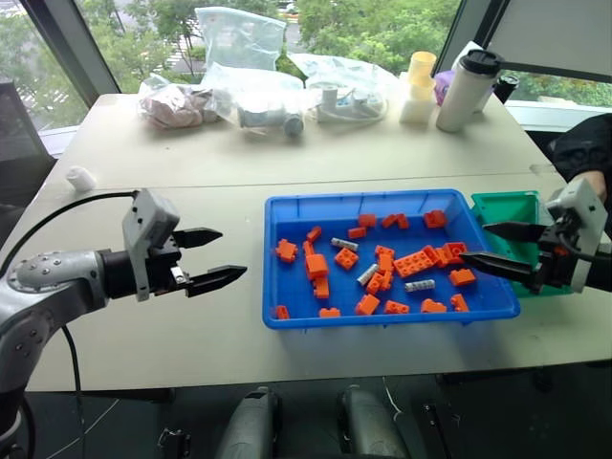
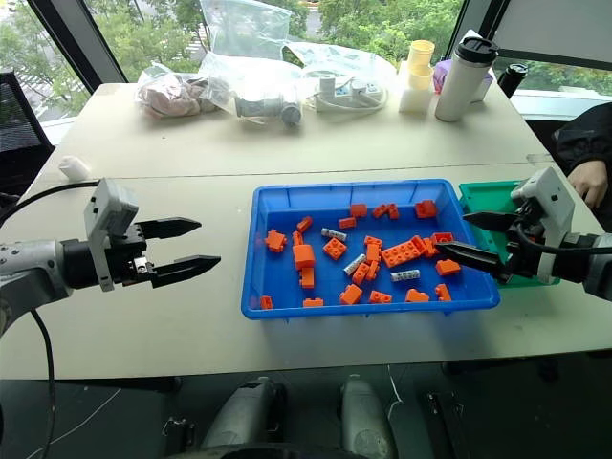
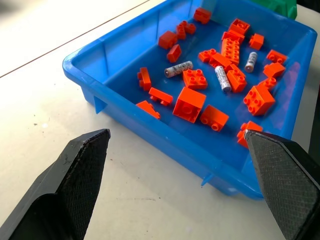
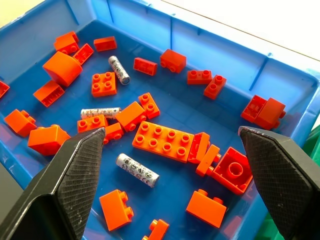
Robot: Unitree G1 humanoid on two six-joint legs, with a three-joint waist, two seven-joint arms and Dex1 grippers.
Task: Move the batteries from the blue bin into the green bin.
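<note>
Both grippers — left gripper (image 1: 208, 258) and right gripper (image 1: 495, 249) — stand released, empty. Three batteries (image 4: 137, 170) lie among orange bricks (image 4: 168, 141) in the blue bin (image 1: 287, 320) — a brick could likely be pinched alongside and reach the green bin (image 1: 507, 204).

Your obscured items, placed against the blue bin (image 1: 287, 316):

- Green bin (image 1: 502, 206), beside its right end: near wall hidden behind the right gripper (image 1: 497, 247).
- Person's hand (image 2: 585, 180), beyond that: cut off by the picture's edge.
- Plastic bags (image 1: 244, 96), far across the table: contents too blurred for you to identify.
- Batteries (image 4: 137, 170): printing too small to read.
</note>
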